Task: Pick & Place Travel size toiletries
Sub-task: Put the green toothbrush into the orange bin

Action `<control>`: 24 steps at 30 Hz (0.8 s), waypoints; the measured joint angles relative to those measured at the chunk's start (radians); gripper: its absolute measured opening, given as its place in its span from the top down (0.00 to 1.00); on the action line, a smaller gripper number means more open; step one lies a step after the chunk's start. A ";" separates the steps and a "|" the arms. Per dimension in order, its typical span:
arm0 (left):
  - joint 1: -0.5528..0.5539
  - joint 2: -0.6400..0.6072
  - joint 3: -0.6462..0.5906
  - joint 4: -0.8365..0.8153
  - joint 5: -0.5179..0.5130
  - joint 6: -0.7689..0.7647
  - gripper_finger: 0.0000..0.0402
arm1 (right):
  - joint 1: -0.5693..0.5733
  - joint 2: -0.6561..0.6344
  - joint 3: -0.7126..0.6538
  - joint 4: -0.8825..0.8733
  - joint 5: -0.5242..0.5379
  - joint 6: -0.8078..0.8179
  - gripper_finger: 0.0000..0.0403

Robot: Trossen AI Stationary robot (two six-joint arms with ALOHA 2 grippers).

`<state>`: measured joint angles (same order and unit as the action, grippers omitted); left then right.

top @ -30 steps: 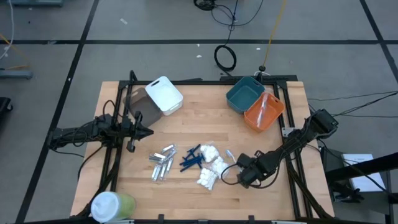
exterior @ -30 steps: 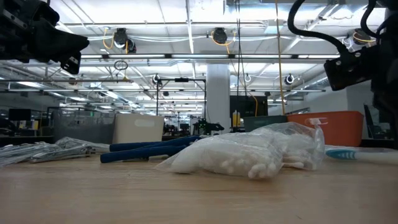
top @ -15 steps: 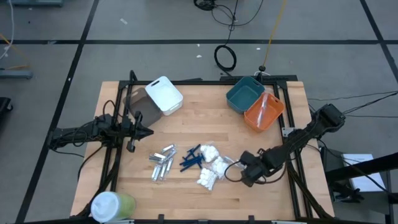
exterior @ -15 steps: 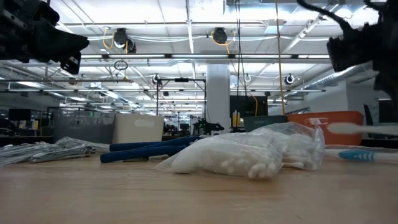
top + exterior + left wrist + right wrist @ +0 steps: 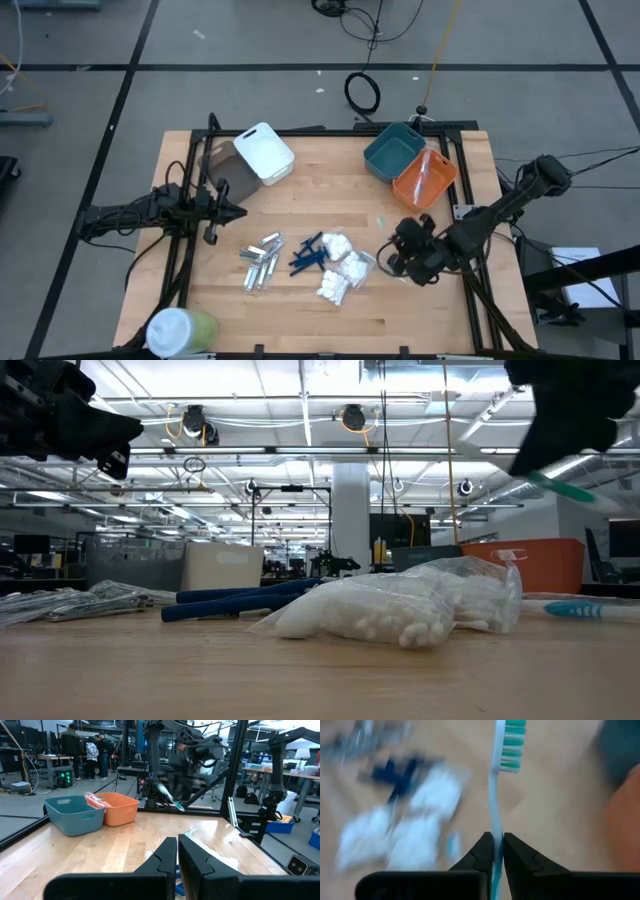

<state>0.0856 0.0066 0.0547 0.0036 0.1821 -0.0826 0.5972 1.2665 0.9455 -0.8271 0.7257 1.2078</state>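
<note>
Right gripper clamped on a clear toothbrush, handle pinched between the fingertips, teal-and-white bristle head sticking out straight ahead of the jaws. Held off the table, on the right side, just short of the orange bin and teal bin; from the low view, teal tip angled down out of the dark gripper body high above the wood. Behind and to one side of that gripper: white crinkly packets in a loose heap, nearest of the pile, close but not touching. Beyond those, dark blue sticks lying crossed, then small silver tubes farthest off. One more teal-tipped brush flat on the table beside the packets, seen in the low view. Clear packet already inside the orange bin, visible from the left wrist view. Left gripper parked at the left edge of the table, well apart from everything, fingers pressed together with nothing between them. White bin just ahead of it and to one side, green cup with white lid at the near left corner.
</note>
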 joint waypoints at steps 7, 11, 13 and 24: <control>0.000 0.000 0.000 0.000 0.000 0.000 0.96 | -0.022 -0.117 -0.124 -0.014 0.402 0.079 0.96; 0.000 0.000 0.000 0.000 0.000 0.000 0.96 | -0.093 -0.196 -0.253 -0.016 0.484 0.167 0.96; 0.000 0.000 0.000 0.000 0.000 0.000 0.96 | -0.135 -0.237 -0.314 -0.015 0.499 0.209 0.96; 0.000 0.000 0.000 0.000 0.000 0.000 0.96 | -0.335 -0.420 -0.514 -0.011 0.584 0.294 0.96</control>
<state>0.0853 0.0067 0.0547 0.0036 0.1819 -0.0828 0.2625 0.8467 0.4311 -0.8378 1.3101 1.5022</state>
